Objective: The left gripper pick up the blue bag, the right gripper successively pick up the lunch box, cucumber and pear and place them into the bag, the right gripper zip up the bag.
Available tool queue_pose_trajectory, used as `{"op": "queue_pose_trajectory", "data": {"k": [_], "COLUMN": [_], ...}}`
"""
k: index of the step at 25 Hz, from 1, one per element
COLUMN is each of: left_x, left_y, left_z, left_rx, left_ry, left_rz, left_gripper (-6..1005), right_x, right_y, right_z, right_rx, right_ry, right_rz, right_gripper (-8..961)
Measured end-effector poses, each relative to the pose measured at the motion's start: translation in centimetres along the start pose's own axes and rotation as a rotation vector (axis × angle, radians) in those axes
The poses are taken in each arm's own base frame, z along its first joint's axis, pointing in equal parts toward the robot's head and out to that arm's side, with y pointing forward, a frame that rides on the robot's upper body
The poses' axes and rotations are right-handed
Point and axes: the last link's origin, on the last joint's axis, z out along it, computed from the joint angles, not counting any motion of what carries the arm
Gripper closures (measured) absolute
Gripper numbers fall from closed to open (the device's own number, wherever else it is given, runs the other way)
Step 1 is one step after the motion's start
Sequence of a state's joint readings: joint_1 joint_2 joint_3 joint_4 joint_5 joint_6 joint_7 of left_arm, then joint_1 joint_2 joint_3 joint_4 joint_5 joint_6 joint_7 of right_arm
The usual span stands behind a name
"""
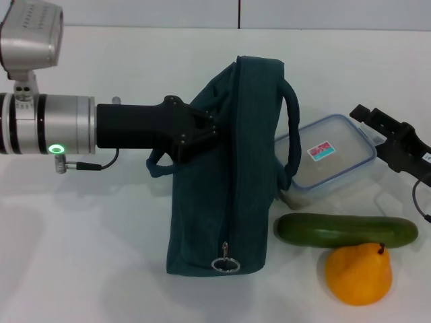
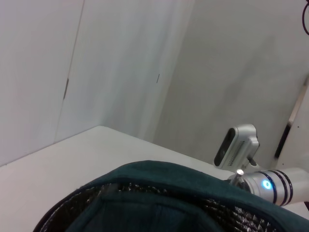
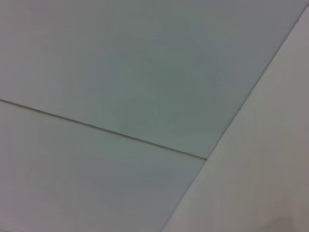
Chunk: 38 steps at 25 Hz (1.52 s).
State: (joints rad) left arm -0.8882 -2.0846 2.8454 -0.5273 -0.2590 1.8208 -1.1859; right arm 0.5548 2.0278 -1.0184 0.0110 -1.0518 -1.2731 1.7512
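Silver arm (image 1: 47, 124), black gripper (image 1: 195, 134)

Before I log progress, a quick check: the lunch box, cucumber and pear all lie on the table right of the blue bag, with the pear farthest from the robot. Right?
Not quite. The head view shows the pear nearest the robot, touching the cucumber; the lunch box lies farthest. All three do lie right of the blue bag.
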Motion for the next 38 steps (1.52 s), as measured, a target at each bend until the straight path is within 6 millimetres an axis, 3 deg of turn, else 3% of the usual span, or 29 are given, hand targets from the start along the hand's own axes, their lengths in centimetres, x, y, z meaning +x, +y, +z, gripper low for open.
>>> {"op": "queue_pose_trajectory", "data": {"k": [17, 30, 38], "left_x": [0.1, 0.2, 1.3], "left_y": [-0.3, -0.4, -0.8], "left_z": [0.0, 0.0, -0.3], "left_rx": [0.017, 0.024, 0.043], "left_ry": [-0.008, -0.002, 0.069], "left_rz": [0.026, 0.022, -0.017], "left_gripper": [959, 959, 959], "right_x": [-0.5, -0.5, -0.4], "right_y": [-0.2, 0.1, 0.1], "right_z": [1.0, 1.2, 0.7], "right_rx": [0.042, 0.026, 0.012], "right_ry": [0.002, 0.010, -0.001], "right_rz": [-0.014, -0.052, -0.115], "right_gripper": [309, 657, 798]}}
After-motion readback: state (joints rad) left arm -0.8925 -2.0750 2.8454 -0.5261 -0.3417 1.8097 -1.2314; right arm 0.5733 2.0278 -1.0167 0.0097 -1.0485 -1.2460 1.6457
